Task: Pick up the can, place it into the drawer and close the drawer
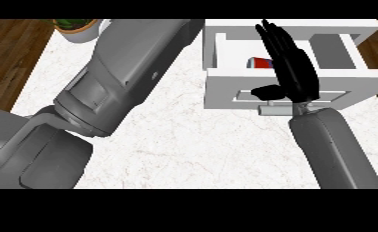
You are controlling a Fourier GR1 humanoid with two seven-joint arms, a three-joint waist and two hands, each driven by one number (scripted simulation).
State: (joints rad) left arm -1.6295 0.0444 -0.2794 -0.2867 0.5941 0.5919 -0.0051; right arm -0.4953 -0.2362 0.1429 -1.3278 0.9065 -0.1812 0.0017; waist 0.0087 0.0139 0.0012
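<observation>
A potted plant (74, 26) sits at the far left corner of the white marbled counter (199, 146). The grey left forearm (125, 76) slants up across the view; its hand is hidden. Right of it, the white boxy drawer (221, 83) stands open. The red can (260, 63) lies inside; its axis cannot be told. The right hand (295, 71) is above it, fingers (272, 36) straight, holding nothing.
</observation>
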